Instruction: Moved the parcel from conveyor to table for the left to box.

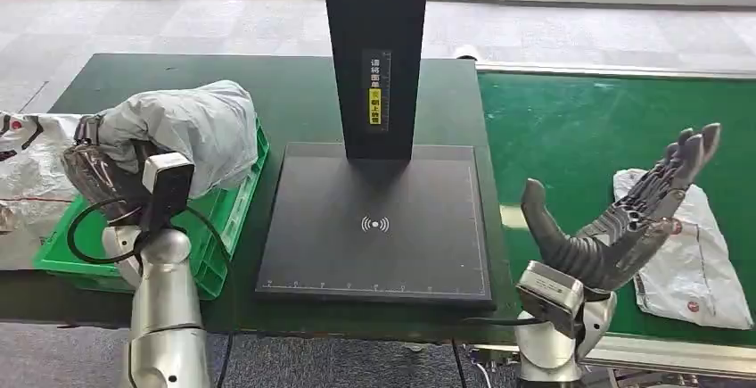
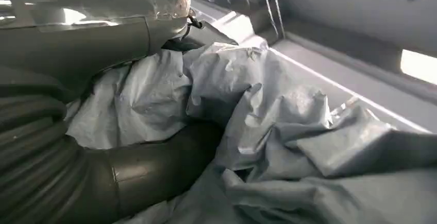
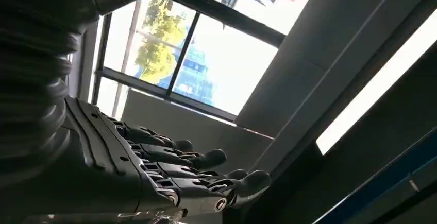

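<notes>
A crumpled grey plastic parcel hangs over the green box at the table's left, held by my left hand. In the left wrist view the thumb and fingers of that hand wrap the grey parcel. My right hand is raised palm up over the green conveyor, fingers spread, holding nothing. A white parcel lies flat on the conveyor just right of that hand. In the right wrist view the right hand shows spread fingers against windows.
A black scanner stand with a tall post occupies the table's middle. More white parcels lie left of the green box. The conveyor's metal rail runs along the near right.
</notes>
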You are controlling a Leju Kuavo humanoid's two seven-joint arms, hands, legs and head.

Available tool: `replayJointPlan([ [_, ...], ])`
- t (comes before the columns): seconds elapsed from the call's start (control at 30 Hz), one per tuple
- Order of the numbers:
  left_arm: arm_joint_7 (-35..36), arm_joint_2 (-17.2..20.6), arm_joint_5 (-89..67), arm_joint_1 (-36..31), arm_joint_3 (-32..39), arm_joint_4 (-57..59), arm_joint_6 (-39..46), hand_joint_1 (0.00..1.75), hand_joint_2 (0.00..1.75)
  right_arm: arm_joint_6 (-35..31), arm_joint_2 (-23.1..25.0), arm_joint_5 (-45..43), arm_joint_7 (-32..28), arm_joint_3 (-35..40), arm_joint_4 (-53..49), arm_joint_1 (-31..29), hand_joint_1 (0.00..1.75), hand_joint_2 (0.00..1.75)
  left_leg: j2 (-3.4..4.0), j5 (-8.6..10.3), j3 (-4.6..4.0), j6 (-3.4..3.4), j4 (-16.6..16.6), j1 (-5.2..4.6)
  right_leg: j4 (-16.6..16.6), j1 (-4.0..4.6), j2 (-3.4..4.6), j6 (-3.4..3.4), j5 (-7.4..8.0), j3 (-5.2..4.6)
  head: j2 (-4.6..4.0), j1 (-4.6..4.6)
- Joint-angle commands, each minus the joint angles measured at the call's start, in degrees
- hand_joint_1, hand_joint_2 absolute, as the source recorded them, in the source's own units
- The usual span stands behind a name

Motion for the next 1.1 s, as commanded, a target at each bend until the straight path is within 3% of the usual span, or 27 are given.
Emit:
replayJointPlan([
  [0.03,-1.0,0.8,0.2,-4.3,11.4,2.1,0.1,1.75,1.75,0.0,1.2,0.1,0.1,-3.5,4.1,-0.1,0.0,1.75,0.05,-0.02,0.28,0.01,-0.1,0.05,-0.2,0.05,0.07,-0.03,0.01,0.27,0.0,0.0],
  [1.1,-1.5,0.8,3.0,-4.5,13.4,0.7,0.1,1.75,1.75,0.0,1.2,0.1,0.1,-4.5,5.2,-0.2,0.0,1.75,0.03,-0.01,0.13,-0.01,-0.1,0.03,-0.1,0.04,0.04,-0.02,0.0,0.13,0.0,0.0],
])
